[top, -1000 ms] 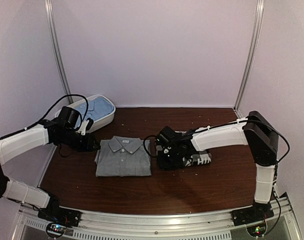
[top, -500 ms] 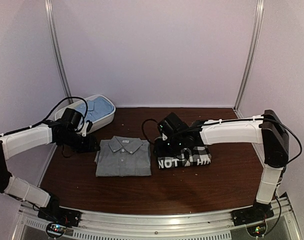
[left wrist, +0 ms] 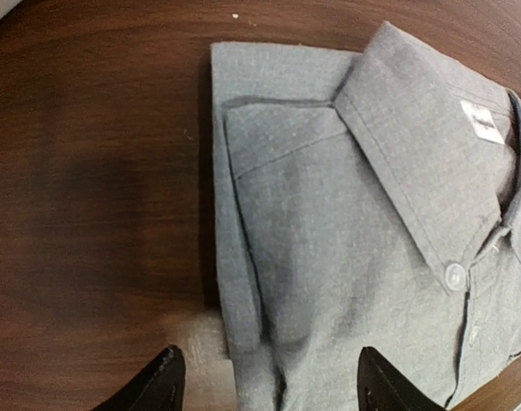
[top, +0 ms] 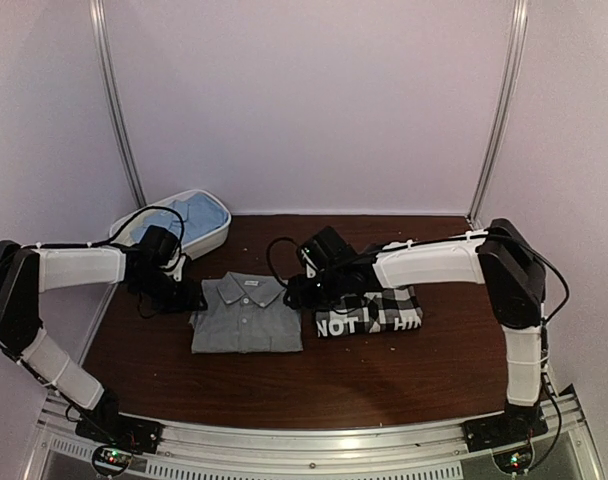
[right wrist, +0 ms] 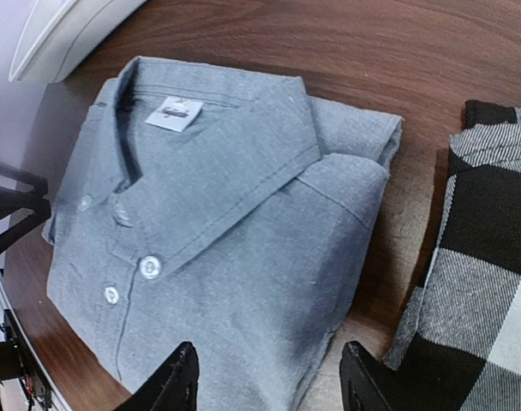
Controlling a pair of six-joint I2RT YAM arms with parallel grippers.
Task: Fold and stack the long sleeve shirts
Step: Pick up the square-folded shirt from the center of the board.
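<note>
A folded grey shirt [right wrist: 218, 231], collar showing, lies on a dark wooden table [right wrist: 329, 34]. A black-and-white checked shirt [right wrist: 483, 257] sits just beside it, toward the right edge. The black fingertips of the right gripper [right wrist: 269, 377] stand apart, empty.

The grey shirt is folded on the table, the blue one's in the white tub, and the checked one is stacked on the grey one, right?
Not stacked: the checked shirt lies on the table beside the grey shirt, apart from it, as the top external view shows. The rest holds.
</note>
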